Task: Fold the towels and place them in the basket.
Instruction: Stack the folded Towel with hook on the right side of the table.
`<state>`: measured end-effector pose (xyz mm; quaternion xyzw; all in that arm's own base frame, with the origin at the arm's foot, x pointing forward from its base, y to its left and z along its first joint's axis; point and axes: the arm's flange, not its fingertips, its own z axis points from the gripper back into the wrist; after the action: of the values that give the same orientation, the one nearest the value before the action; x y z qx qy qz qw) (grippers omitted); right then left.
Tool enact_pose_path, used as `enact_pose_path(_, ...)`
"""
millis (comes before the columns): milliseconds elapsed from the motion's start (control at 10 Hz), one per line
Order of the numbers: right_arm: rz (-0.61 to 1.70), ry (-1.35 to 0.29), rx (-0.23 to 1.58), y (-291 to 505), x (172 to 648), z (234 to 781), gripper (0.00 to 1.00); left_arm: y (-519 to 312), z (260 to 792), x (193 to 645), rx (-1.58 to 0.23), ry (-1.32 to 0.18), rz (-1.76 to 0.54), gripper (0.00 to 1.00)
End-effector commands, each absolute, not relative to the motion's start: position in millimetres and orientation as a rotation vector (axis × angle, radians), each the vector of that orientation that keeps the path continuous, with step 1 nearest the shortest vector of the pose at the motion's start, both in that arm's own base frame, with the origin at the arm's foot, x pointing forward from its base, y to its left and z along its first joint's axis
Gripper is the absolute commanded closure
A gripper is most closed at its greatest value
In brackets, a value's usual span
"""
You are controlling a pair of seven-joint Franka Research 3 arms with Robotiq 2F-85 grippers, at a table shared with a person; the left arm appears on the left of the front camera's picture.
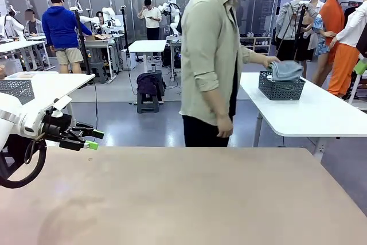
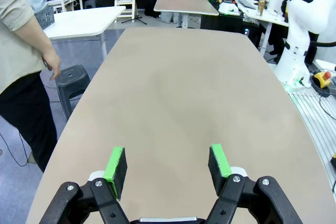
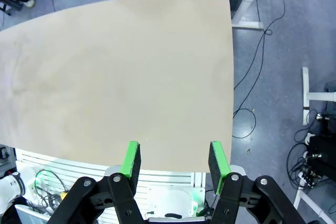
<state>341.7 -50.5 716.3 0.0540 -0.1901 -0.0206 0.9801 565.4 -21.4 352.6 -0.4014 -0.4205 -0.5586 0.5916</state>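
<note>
**Towels and basket off on the side table; both grippers idle**

Beyond the far right corner of the tan table [image 1: 189,193], on a separate white side table [image 1: 321,113], sits the dark lattice basket [image 1: 281,89], near that table's left edge. A grey-blue towel [image 1: 285,70] lies heaped on top of it, bulging above the rim, and the person's hand [image 1: 268,61] rests against the towel's left side. I cannot make out a mint green towel.

The left gripper [image 1: 94,139] hangs over the tan table's left edge, its green pads [image 2: 115,163] spread apart with nothing between them. The right gripper [image 3: 174,162] hovers above the near edge, jaws likewise spread and empty.

By my judgement the step in hand is the person's: fetching the towels across. To do it well, each towel should be laid flat and unwrinkled near the tan table's middle, within reach of both arms, long sides parallel to the near edge so each gripper can take a corner. The arms do best to hold clear until the hand withdraws.

The basket's long axis runs roughly parallel to the tan table's far edge, opening upward. The towel is bundled along that same line; which way its ends point I cannot tell.
</note>
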Motion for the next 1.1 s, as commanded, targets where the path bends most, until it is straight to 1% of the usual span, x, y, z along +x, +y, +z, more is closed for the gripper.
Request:
enact_pose_path(0, -0.044, -0.386, 0.105, -50.6, 343.1, 717.6, 0.34, -21.6, 354.4, 564.7, -0.934, -0.982, -1.301, 0.20)
enact_pose_path(1000, -0.044, -0.386, 0.105, -50.6, 343.1, 717.6, 0.34, -21.6, 354.4, 564.7, -0.934, -0.982, -1.301, 0.20)
